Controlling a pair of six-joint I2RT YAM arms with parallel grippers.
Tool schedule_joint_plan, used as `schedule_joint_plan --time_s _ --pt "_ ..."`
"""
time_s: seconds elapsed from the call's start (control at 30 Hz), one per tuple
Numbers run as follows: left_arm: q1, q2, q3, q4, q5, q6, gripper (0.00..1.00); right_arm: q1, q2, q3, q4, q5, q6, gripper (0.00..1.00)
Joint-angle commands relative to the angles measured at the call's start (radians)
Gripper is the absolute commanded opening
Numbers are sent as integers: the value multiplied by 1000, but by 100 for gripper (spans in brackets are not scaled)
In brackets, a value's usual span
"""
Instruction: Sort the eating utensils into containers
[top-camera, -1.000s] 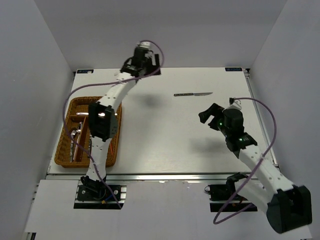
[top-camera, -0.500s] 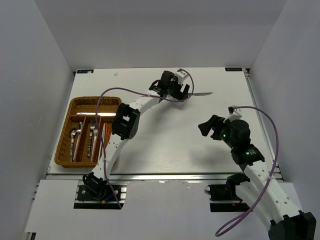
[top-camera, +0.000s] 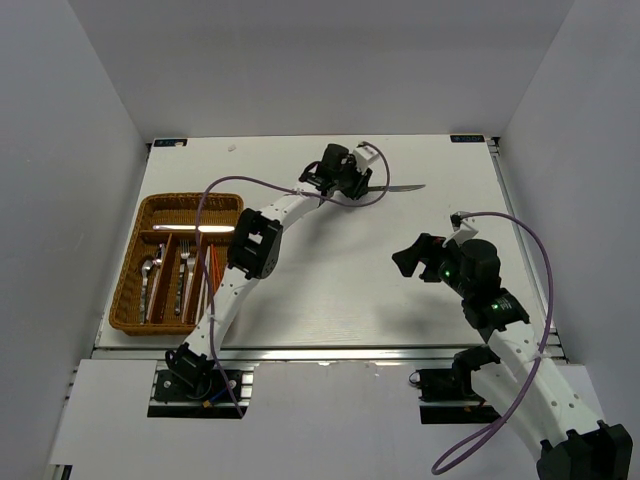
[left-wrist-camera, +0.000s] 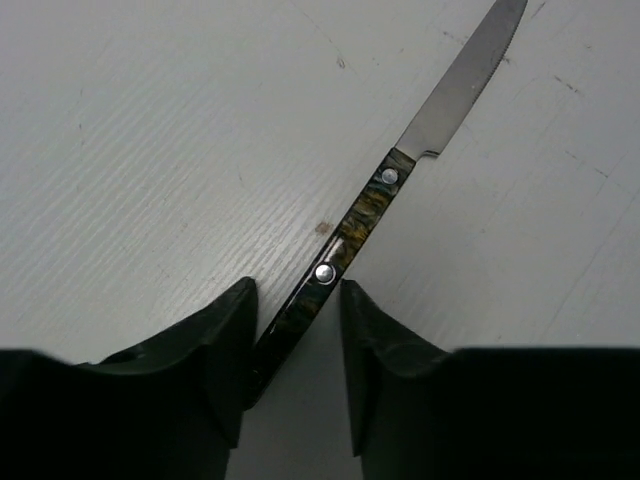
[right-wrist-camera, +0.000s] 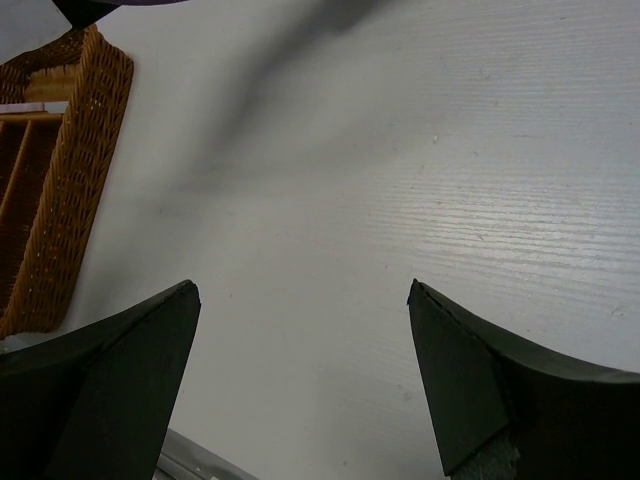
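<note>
A dark-handled knife (top-camera: 400, 187) lies on the white table at the far middle, blade pointing right. My left gripper (top-camera: 358, 186) is down over its handle. In the left wrist view the knife (left-wrist-camera: 372, 203) runs diagonally; its handle end sits between my fingers, against the left one, with a gap still showing beside the right one. The left gripper (left-wrist-camera: 295, 290) is open but narrowed. The brown wicker tray (top-camera: 128, 293) at the left holds several forks and spoons (top-camera: 168, 275) in its long slots. My right gripper (top-camera: 408, 258) hovers open and empty over the table's right half.
The right wrist view shows bare white table between the right gripper (right-wrist-camera: 300, 290) fingers and a corner of the wicker tray (right-wrist-camera: 88, 150) at the upper left. The table's right edge (top-camera: 520, 230) and the enclosure walls bound the space.
The left arm swung over to the knife and came down on its handle, and its jaws have narrowed round it. The right gripper drifted slightly toward the table's near edge.
</note>
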Motion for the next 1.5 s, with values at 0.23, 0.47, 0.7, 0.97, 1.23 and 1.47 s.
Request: schedule_joint_plan --time_s 0.23,0.47,0.7,0.97,1.23,1.47 --pt "-100 -38 -111 -184 -94 142 12 5 -27 25 -4 -22 -23 89" --pt "-133 -125 -187 -161 -255 85 0 5 -49 29 -15 -2 -28 89" --pt "-133 -454 -534 117 -384 -112 0 4 -59 72 -42 1 -32 89" --pt "-133 -645 -701 112 -600 -290 0 4 -75 92 -78 26 -40 89" --pt "-133 -921 -905 122 -802 -412 0 5 -64 91 -75 21 -37 89" --pt "-90 -1113 -1005 -102 -1207 -736 0 4 -61 87 -65 18 -35 89"
